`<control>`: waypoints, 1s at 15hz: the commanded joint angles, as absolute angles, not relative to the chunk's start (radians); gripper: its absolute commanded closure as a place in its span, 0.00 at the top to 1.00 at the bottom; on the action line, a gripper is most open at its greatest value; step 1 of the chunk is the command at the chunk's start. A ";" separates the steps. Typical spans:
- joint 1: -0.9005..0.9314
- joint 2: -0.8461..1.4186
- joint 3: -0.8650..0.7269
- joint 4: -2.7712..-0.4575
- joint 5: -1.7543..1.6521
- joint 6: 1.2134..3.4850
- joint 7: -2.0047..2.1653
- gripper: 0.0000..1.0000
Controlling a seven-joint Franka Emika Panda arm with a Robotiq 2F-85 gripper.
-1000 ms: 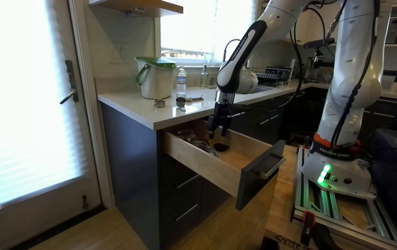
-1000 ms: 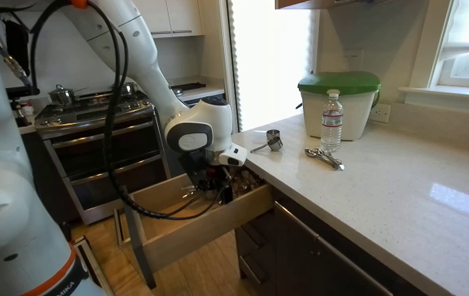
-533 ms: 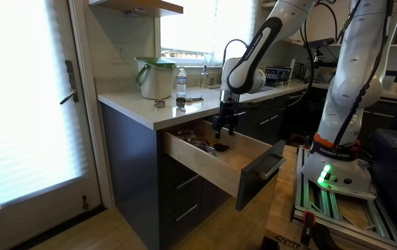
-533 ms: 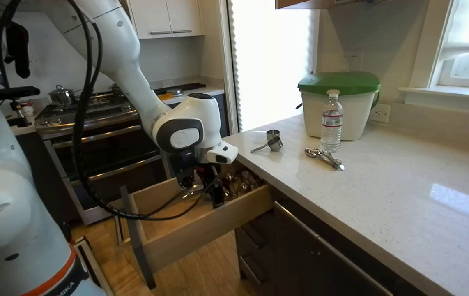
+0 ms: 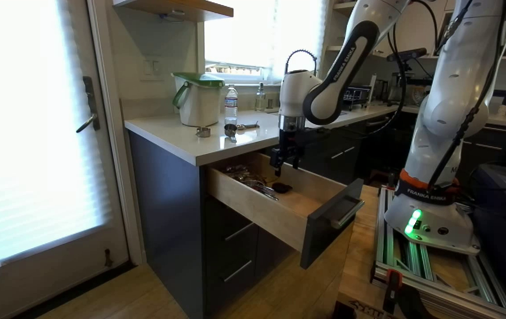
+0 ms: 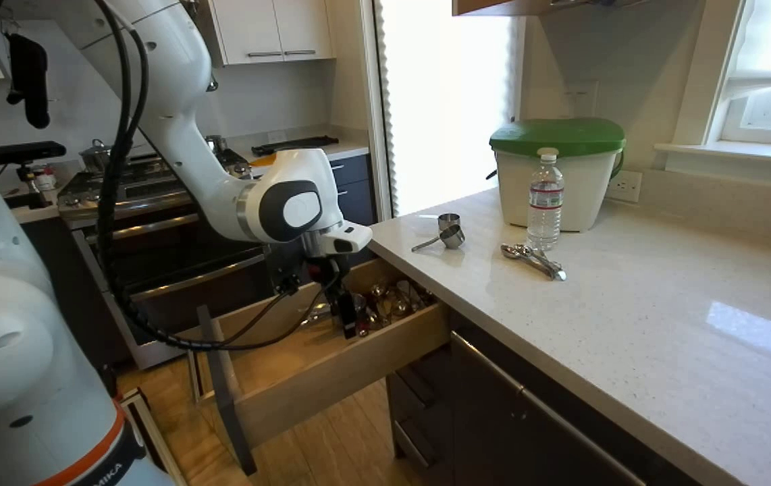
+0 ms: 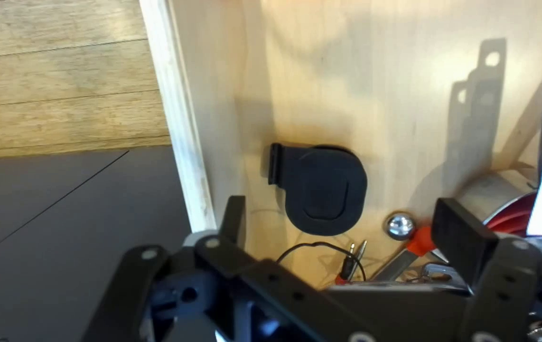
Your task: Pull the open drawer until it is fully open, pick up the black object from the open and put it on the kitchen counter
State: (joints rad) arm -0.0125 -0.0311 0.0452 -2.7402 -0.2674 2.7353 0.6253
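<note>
Black and flat, the object [image 7: 325, 190] that concerns you lies on the bottom of the drawer [image 5: 257, 208], near the side wall [image 7: 219, 95] at left in the wrist view; note its rounded outline and the short tab [image 7: 275, 164] turned toward that wall. Your jaws stand wide apart and point down over the drawer; in the wrist view the object appears just past the gap between their tips, apart from both. Whether the tips reach below the drawer's rim, you cannot tell. In both exterior views, observe the drawer standing out from beneath the kitchen counter, its pale wooden box behind a dark front [image 5: 321, 235] with a metal handle [image 5: 348, 215]; whether it is at full extension cannot be judged. Near the object lie a thin black wire [image 7: 321, 244] and a round metal piece [image 7: 400, 225], with an orange-red part [image 7: 422, 240] just beside the latter; metal utensils [image 6: 399, 307] are heaped toward the drawer's rear. On the counter you see a bin [image 6: 585, 185] with a green lid [image 6: 557, 138], a bottle [image 6: 545, 212] upright just beside it, two small metal cups [image 6: 452, 236] near the counter's edge, and a metal tool [image 6: 534, 260] lying near the bottle's foot. From above, your white arm [image 6: 169, 81] bends down to the jaws.
</note>
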 commanded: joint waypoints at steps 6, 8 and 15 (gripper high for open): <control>-0.010 -0.052 0.065 -2.738 -0.421 2.725 0.783 1.00; -0.007 -0.049 0.074 -2.731 -0.450 2.716 0.810 1.00; 0.007 -0.015 0.110 -2.682 -0.601 2.595 1.027 0.66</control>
State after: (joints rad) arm -0.0110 -0.0412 0.1025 -2.7094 -0.5355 2.6578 0.9292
